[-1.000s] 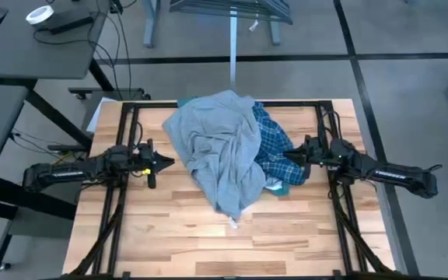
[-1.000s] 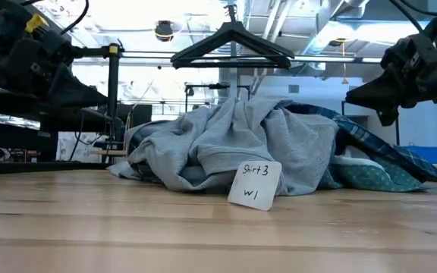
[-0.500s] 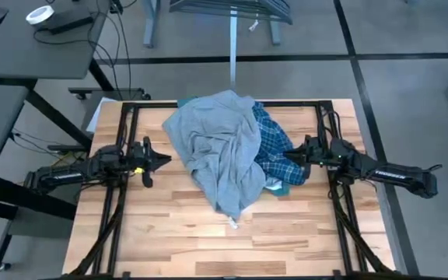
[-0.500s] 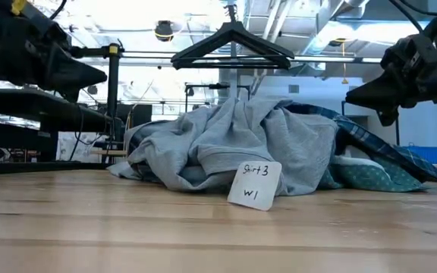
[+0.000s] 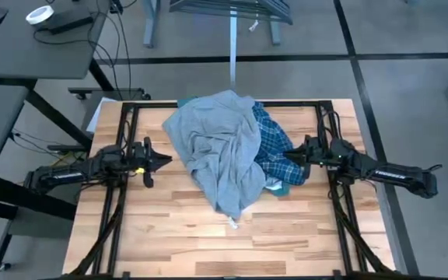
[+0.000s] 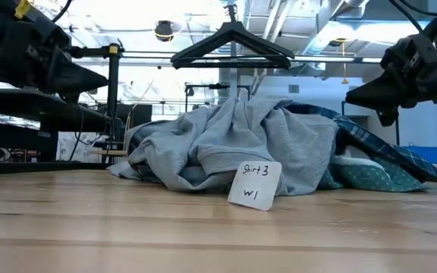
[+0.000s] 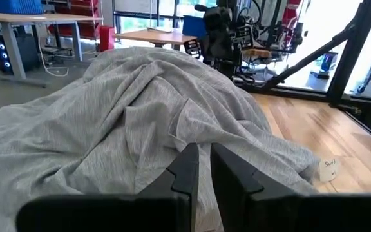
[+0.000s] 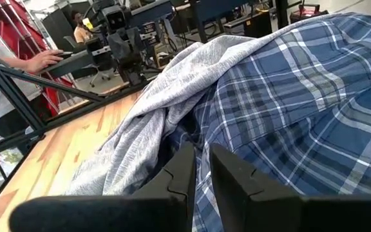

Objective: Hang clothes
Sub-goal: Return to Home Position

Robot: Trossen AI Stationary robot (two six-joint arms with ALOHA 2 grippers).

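The wooden bench (image 5: 208, 241) is the biggest thing, and 3 shirts lie in 1 heap on its middle and back part. The grey tee (image 5: 216, 148) is the biggest shirt. It is on top, all crumpled, and it spreads from the back edge down toward the middle of the bench. The blue plaid shirt (image 5: 274, 152) pokes out from under the tee on the right side. The green shirt (image 5: 278, 187) is at the bottom, and only a small bit shows by the right front of the heap.

Behind the heap, a dark hanger (image 6: 232, 44) hangs on a rail in the low view.

The left pincer (image 5: 164, 162) hangs above the bench just beside the left edge of the grey tee, pointing at it. Its 2 fingers (image 7: 189, 171) are almost together, with only a thin slit between them, and it holds nothing.

The right pincer (image 5: 288, 155) is over the right edge of the plaid shirt. In the low view it hangs above the cloth. Its fingers (image 8: 184, 169) are pressed close too, and nothing is between them.

A small white tag (image 6: 254, 184) reading "Shirt 3 W1" leans at the front of the grey tee.
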